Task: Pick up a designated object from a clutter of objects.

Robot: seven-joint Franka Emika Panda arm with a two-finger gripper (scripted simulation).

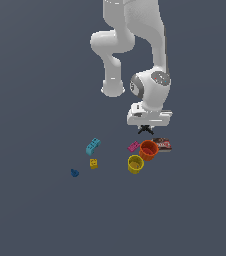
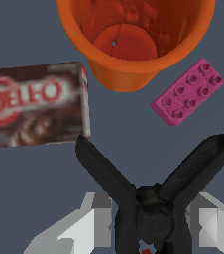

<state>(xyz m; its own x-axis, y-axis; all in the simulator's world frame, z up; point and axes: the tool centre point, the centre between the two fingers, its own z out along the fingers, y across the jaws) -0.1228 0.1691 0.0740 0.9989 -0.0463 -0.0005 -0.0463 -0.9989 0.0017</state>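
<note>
The designated object, a tiny black clamp [image 2: 109,171] with spread prongs and a small red spot, sits between my fingers [image 2: 91,223]. My gripper [image 2: 151,225] is shut on its body, with both pads close against it. In the exterior view the clamp [image 1: 145,130] hangs just under the hand, at my gripper [image 1: 145,127], behind the clutter. It is off the floor. The orange cup [image 2: 134,44] stands upright just beyond the prongs. The flat red packet [image 2: 34,104] and a magenta block [image 2: 188,92] lie on either side of it.
In the exterior view, the orange cup [image 1: 148,149], a yellow cup [image 1: 135,164], the packet [image 1: 163,145] and the magenta block [image 1: 133,146] cluster below the hand. A cyan block [image 1: 92,146], a yellow block [image 1: 93,163] and a blue toy [image 1: 74,173] lie toward the exterior view's left.
</note>
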